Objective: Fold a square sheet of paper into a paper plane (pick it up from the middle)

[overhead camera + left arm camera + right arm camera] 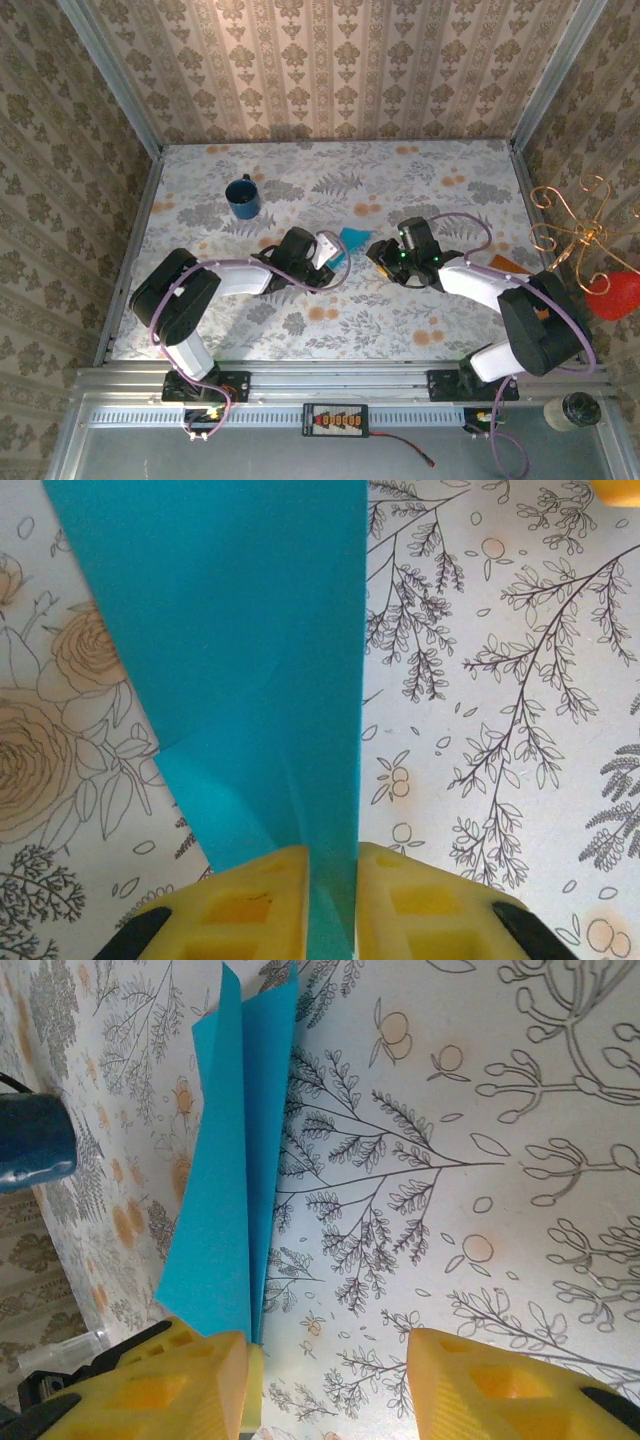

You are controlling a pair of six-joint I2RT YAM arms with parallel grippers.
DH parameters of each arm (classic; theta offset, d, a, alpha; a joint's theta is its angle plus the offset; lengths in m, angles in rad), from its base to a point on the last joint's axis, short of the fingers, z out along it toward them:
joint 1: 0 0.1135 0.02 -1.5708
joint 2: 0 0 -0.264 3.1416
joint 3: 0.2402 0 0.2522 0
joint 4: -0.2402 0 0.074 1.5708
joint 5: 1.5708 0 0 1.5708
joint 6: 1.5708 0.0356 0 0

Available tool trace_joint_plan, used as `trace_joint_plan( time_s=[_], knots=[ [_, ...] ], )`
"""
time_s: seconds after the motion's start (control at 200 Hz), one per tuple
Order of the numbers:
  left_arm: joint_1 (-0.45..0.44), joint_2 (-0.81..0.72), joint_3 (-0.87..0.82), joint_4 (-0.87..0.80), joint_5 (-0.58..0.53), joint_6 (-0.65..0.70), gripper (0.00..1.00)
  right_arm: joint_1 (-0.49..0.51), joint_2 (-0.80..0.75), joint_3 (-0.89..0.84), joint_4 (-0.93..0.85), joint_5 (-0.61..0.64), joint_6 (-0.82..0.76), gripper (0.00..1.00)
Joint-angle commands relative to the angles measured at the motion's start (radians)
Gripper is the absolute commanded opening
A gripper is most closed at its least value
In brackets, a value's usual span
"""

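Observation:
The turquoise sheet of paper (230,660) is folded lengthwise into a narrow creased shape with stacked layers. My left gripper (332,880) is shut on its near end, the paper pinched between the yellow fingers. In the top view the left gripper (333,250) holds the paper (353,238) just above the table, mid-table. My right gripper (383,252) faces it from the right. In the right wrist view the right gripper (330,1360) stands open. The paper (225,1180) rises on edge beside its left finger (170,1385), not clamped. Bare tablecloth fills the gap between these jaws.
A dark blue mug (243,196) stands at the back left, also seen at the left edge of the right wrist view as the mug (30,1140). An orange-brown flat board (508,265) lies by the right arm. Wallpapered walls enclose the floral table (330,320).

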State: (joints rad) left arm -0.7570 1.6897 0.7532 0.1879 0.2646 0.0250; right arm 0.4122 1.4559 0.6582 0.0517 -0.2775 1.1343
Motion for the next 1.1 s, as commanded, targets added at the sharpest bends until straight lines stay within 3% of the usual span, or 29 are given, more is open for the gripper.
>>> trace_joint_plan(
  time_s=[0.0,0.25,0.37,0.505,0.655,0.795,1.095],
  knots=[
    [0.021,0.023,0.0,-0.011,0.097,-0.048,0.18,-0.002,0.045,0.047,-0.023,-0.049,-0.071,0.48],
    [0.062,0.06,0.043,-0.081,0.215,-0.14,0.15,0.003,0.122,0.102,-0.01,-0.112,-0.165,0.55],
    [0.079,0.064,0.053,-0.094,0.276,-0.21,0.14,0.012,0.132,0.116,-0.005,-0.121,-0.263,0.64],
    [0.084,0.054,0.058,-0.099,0.317,-0.268,0.13,0.031,0.123,0.152,-0.091,-0.049,-0.376,0.72],
    [0.088,0.054,0.088,-0.146,0.353,-0.301,0.11,0.032,0.128,0.158,-0.09,-0.044,-0.447,0.74],
    [0.088,0.052,0.11,-0.173,0.372,-0.321,0.11,0.032,0.16,0.178,-0.069,-0.115,-0.504,0.74],
    [0.094,0.067,0.119,-0.181,0.443,-0.344,0.1,0.03,0.196,0.169,0.03,-0.195,-0.493,0.81]
  ],
)
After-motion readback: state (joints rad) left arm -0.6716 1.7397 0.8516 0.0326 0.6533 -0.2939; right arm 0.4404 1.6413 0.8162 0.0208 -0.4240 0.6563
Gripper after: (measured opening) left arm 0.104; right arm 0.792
